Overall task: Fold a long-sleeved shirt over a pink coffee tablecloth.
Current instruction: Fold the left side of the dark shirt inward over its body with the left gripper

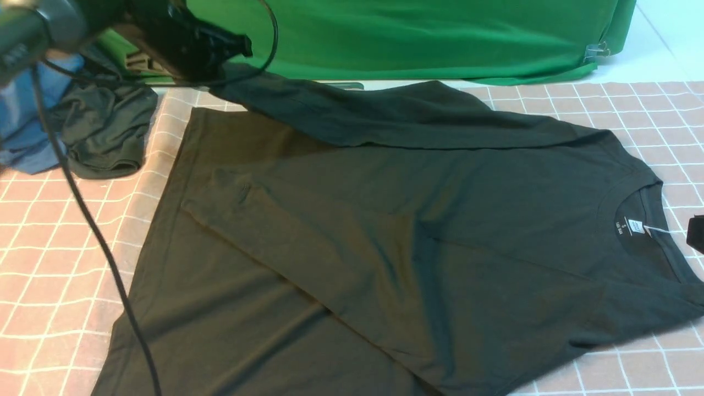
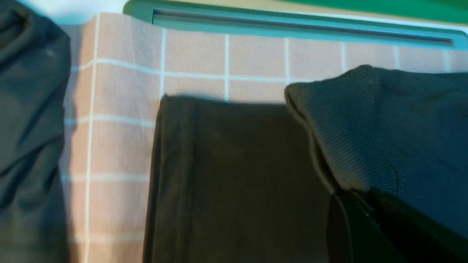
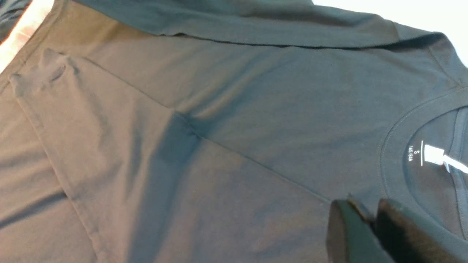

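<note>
Shirt (image 1: 418,231) hem, R pincer (image 3: 369,214) cropped.

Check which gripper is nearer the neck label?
Right: the right gripper sits beside the collar, close to the label. The left gripper is at the shirt's far hem end, pinching a cuff.

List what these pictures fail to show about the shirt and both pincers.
- Right pincer: cut off by the front view's right edge; right wrist view leaves unclear whether it pinches the long-sleeved shirt.
- Left pincer: front view, tips lost against the black sleeve it holds.
- Shirt's near hem corner: front view, cut off by the bottom edge.
- Neck label text: front view, too small.
- Blue garment: front view, mostly behind the left arm.
</note>
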Tool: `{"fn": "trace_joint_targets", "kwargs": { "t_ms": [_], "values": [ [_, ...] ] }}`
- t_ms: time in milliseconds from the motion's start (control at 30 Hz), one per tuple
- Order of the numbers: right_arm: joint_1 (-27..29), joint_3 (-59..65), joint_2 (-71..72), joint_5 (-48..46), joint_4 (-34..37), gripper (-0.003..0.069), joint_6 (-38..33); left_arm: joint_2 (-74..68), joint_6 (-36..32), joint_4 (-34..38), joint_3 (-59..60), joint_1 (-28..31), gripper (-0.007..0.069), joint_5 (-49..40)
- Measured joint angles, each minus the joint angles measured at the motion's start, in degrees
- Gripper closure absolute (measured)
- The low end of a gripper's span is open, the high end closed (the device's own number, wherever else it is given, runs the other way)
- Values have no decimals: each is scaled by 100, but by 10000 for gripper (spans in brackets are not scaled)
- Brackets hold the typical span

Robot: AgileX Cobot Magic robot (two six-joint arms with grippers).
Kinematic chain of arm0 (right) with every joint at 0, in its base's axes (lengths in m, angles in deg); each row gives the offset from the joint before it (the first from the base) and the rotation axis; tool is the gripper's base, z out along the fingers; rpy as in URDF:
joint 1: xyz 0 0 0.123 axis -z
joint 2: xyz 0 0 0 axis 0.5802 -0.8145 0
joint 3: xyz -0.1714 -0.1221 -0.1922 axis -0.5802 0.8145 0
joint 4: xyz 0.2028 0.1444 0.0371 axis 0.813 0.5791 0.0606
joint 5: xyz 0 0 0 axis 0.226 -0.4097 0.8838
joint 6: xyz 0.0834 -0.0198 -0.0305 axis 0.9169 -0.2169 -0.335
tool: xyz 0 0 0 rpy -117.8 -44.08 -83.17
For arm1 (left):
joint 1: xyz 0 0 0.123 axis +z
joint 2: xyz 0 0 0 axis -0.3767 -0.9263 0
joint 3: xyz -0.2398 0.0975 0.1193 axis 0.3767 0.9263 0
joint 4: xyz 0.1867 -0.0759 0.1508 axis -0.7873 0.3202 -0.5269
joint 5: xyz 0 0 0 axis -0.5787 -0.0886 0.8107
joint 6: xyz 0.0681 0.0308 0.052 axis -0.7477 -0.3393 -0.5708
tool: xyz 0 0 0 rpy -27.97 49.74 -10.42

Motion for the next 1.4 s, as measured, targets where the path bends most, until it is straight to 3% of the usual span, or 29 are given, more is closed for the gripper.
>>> {"fn": "trace_joint_targets", "kwargs": {
  "t_ms": [533, 833, 1000, 1400],
  "values": [
    [0, 0, 0, 0, -7, 515, -146, 920, 376, 137, 0, -7, 592, -2263],
    [0, 0, 0, 0, -11, 515, -146, 1404, 651, 386, 572, -75, 592, -2334],
    [0, 0, 0, 0, -11, 515, -146, 1675, 817, 22, 1429, -82, 592, -2364],
    [0, 0, 0, 0, -11, 515, -146, 1722, 1041, -37, 2239, -82, 592, -2345]
  ]
}}
